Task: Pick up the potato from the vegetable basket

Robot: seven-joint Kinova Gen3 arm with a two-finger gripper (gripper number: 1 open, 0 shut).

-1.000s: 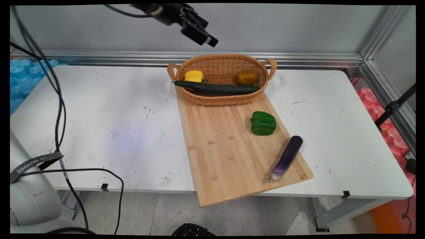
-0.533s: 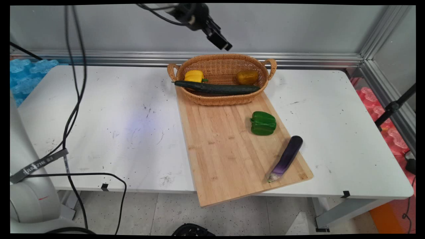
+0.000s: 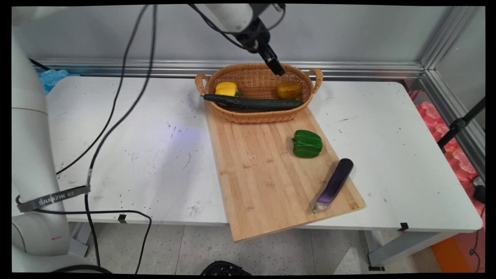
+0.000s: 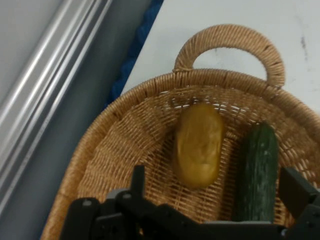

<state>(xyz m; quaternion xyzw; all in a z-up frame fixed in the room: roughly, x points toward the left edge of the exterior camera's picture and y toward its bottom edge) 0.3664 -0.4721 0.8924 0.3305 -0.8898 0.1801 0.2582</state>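
The white table [image 3: 116,128] carried a wooden cutting board [image 3: 267,174], with a wicker basket [image 3: 257,115] at its twelve o'clock end. Inside lay a cucumber [image 3: 252,103], a yellow pepper [image 3: 226,88] and a potato [image 3: 288,90]. The gripper [image 3: 277,69] hung empty above the potato, fingers spread wide.

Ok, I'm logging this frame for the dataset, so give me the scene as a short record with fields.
hand: above the basket's far rim, holding nothing
nearest item: potato
basket: on the board's far end; holds potato, cucumber, yellow pepper
cutting board: green pepper, eggplant at its right edge
table: white, speckled
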